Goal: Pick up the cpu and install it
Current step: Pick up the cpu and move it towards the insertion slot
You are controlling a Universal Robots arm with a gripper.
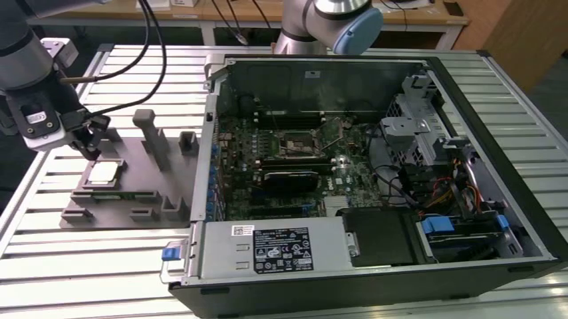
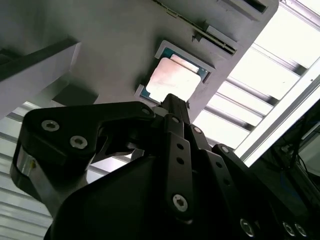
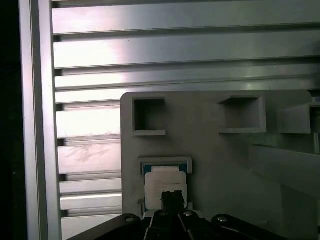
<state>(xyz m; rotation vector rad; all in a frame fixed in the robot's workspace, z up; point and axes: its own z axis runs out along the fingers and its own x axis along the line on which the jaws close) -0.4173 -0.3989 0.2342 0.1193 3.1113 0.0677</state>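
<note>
One arm reaches across the scene, and in the exterior view its claw (image 1: 88, 149) hangs at the far left of the frame, over the grey holder plate (image 1: 142, 174). The plate lies on the slatted aluminium table (image 1: 89, 266). The cpu (image 1: 104, 173) is in a square recess of that plate, at the middle left of the frame, with its pale silver top facing up. The tip of the claw stands just above and beside the chip's far edge. Whether it touches the metal cannot be told.

In the second wrist view the claw (image 2: 172, 101) looks clenched, its dark fingers drawn together to one narrow tip with nothing between them. That tip points at the near edge of the cpu (image 2: 172, 80), which sits flat in its pale frame on the holder plate (image 2: 115, 45).

In the first wrist view the claw (image 3: 173, 197) partly covers one edge of the cpu (image 3: 164, 181). The holder plate (image 3: 220, 150) shows square pockets beyond the chip, and the ribs of the table (image 3: 150, 50) run behind it.

To the exterior view's right of the plate, well apart from the chip, lies an open computer case (image 1: 525, 199). Inside it is a green motherboard (image 1: 350, 176) with a black-framed socket (image 1: 297, 141) near the frame's centre. A grey power supply (image 1: 266, 249) sits along the lower edge.
</note>
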